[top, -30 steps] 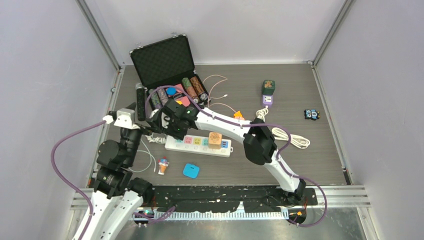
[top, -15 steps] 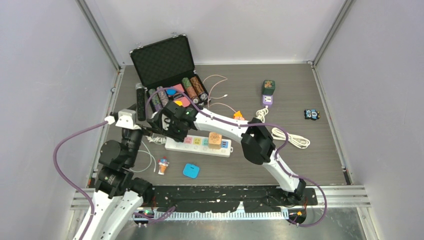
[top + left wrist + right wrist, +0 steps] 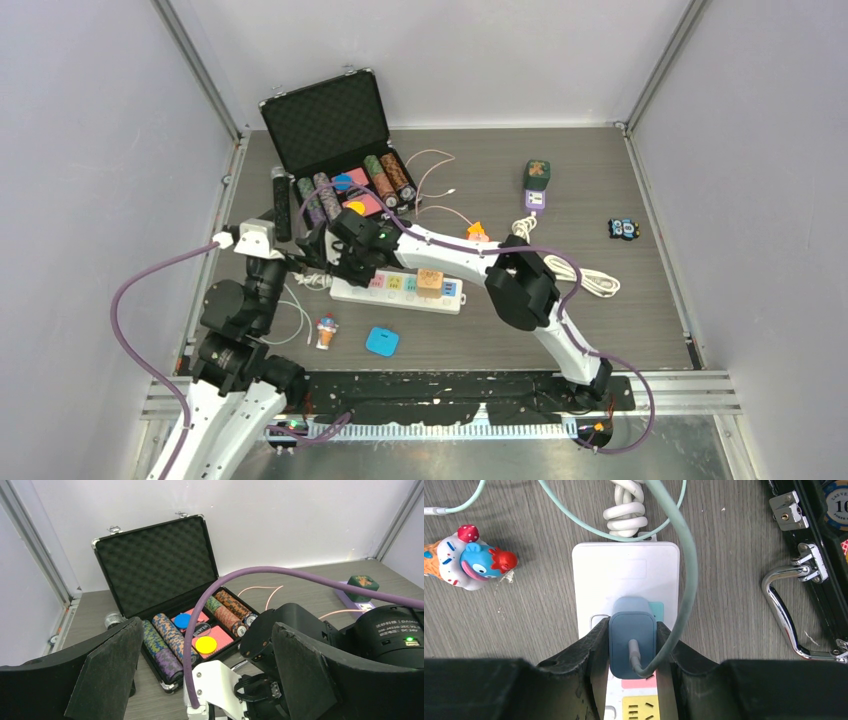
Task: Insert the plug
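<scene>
My right gripper (image 3: 632,647) is shut on a blue plug (image 3: 632,632), fingers (image 3: 596,650) on both its sides. The plug stands over the teal socket at the cord end of the white power strip (image 3: 624,570); its prongs are hidden. A pale green cable (image 3: 687,580) loops from the plug's back. From above, the right gripper (image 3: 347,268) sits over the left end of the strip (image 3: 395,293). My left gripper (image 3: 207,630) (image 3: 293,262) is open and empty, just left of the right wrist.
An open poker chip case (image 3: 330,130) lies behind the strip, its metal handle (image 3: 784,615) close by. A wooden cube (image 3: 430,280) is plugged into the strip. An ice-cream toy (image 3: 326,330), a blue pad (image 3: 381,341) and a coiled white cord (image 3: 582,277) lie around.
The right gripper with the plug has hardly moved, staying over the strip's left end. The left arm has barely moved.
</scene>
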Controlling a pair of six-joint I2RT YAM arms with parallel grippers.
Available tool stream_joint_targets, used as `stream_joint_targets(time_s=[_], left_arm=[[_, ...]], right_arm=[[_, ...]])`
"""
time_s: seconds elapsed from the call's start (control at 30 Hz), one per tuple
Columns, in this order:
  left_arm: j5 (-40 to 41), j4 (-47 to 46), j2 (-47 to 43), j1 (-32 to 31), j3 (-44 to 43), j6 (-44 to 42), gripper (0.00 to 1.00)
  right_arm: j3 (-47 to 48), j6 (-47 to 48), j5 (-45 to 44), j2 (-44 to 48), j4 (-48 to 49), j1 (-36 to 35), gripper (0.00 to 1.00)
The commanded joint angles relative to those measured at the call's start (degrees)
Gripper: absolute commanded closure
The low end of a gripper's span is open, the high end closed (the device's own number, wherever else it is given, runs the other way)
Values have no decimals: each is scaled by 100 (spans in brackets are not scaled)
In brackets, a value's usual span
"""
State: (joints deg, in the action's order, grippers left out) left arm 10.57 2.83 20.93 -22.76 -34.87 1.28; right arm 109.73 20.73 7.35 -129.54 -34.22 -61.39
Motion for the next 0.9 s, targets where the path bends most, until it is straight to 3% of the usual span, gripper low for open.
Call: stream_joint_targets(time_s=[0.0,0.23,0.6,0.83,0.87], left_arm=[[97,-257,-16,8,118,7,0],[64,-397,-25,9,140,-19,0],[129,-389,-148,9,186,-46,0],[129,-376,-107,9,136,-39,0],[134,-381,-105,9,125,-40,0]], right_arm=[[-592,44,-110,-401,-236,-29,95],[-299,-271,85,-82,-138,62,95],[-2565,-334,25,442,1858,119,95],[-2579,-535,-146,334,1907,115,94],[-2446,-610,-186,364,1821,117,87]])
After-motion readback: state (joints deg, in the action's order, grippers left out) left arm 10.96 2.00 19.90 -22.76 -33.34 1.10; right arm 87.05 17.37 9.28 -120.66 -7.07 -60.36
